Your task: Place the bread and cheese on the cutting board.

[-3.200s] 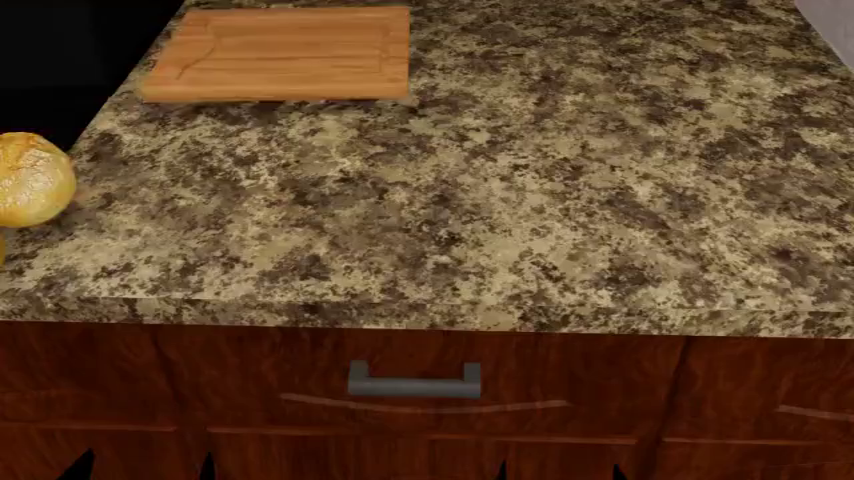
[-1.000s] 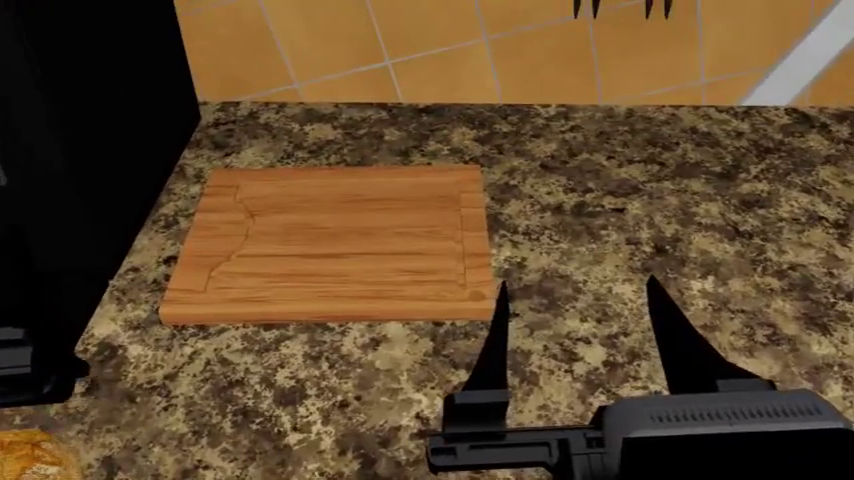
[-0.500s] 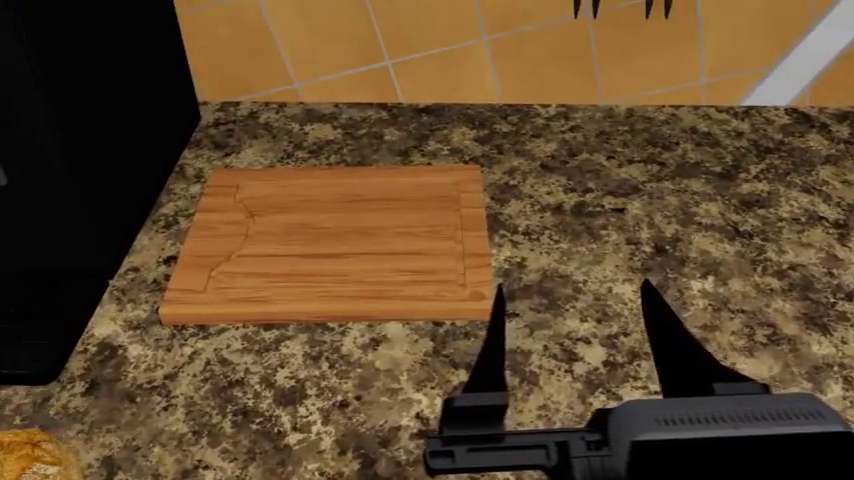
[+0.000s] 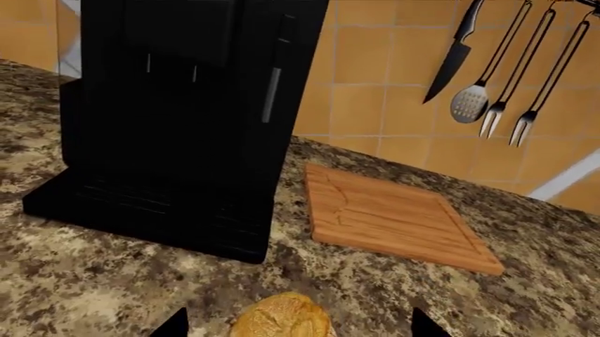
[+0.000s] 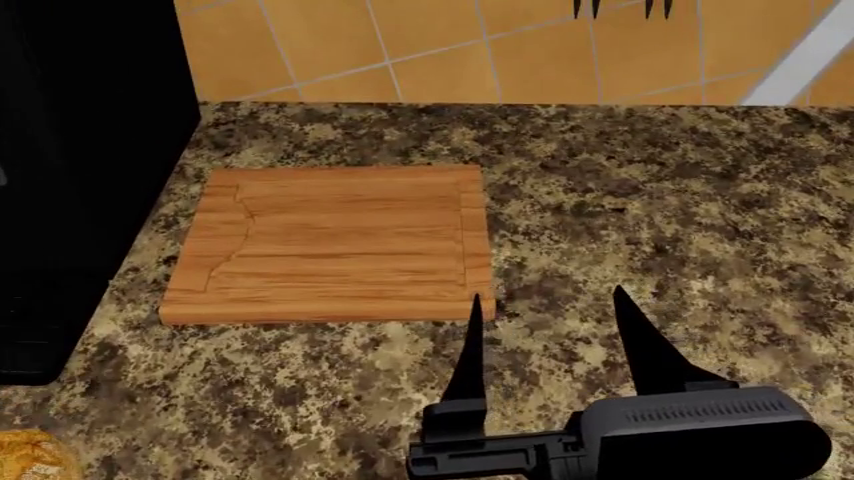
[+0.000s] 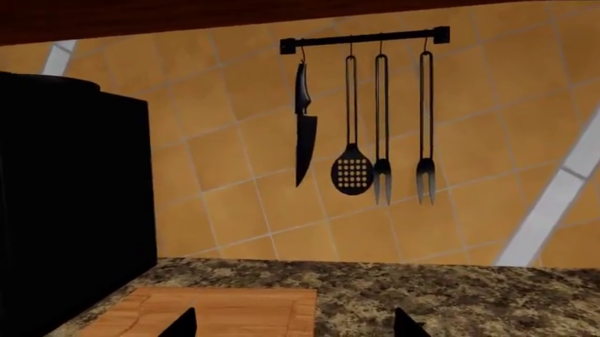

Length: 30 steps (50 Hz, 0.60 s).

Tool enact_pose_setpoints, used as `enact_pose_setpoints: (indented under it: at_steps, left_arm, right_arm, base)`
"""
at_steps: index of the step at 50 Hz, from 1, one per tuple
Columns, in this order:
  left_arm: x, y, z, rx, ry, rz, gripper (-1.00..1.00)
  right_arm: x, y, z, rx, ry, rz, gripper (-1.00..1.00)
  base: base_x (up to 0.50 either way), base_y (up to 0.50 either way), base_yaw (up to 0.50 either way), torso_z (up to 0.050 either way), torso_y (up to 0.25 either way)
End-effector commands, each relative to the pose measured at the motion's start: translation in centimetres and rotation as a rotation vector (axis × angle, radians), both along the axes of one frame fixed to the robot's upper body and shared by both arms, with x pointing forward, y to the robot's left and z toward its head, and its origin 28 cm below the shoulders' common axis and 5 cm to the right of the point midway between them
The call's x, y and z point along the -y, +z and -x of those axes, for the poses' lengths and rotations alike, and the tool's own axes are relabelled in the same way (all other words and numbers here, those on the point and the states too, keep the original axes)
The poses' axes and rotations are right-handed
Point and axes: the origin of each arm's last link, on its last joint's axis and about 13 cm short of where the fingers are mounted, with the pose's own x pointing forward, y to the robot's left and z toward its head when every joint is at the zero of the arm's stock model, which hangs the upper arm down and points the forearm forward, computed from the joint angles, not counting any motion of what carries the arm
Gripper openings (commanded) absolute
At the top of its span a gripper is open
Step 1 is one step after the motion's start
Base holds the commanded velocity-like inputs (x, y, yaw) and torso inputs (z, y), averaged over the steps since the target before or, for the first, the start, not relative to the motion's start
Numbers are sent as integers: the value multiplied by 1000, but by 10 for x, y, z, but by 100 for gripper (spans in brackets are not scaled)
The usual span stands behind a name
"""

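Your cutting board [image 5: 334, 245] lies flat on the counter [image 5: 667, 200], bare on top, its long side running left to right along the tiled wall [image 5: 467, 50]. The bread [image 4: 281, 317] sits on the counter in front of the big black machine [image 4: 178, 119], between your left gripper's [image 4: 295, 326] spread tips, not gripped. Your right gripper [image 5: 547, 320] hovers wide open and empty, just right of the board's near corner. You cannot see the cheese.

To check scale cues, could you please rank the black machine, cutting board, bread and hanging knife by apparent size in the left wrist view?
1. black machine
2. cutting board
3. and 4. bread and knife: unsure, since the bread is cropped and much nearer the camera.
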Motion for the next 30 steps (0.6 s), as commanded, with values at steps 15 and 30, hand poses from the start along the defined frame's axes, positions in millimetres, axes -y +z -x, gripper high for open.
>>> enact_pose_setpoints:
  at_steps: [15, 30]
  left_arm:
    - [-1, -13, 8, -119, 12, -93, 100]
    - [-2, -36, 2, -189, 53, -108, 100]
  right_arm:
    - [-2, -4, -3, -14, 13, 1, 100]
    - [-3, -6, -4, -23, 19, 3, 100]
  base:
    - [0, 0, 0, 0, 0]
    - [0, 0, 0, 0, 0]
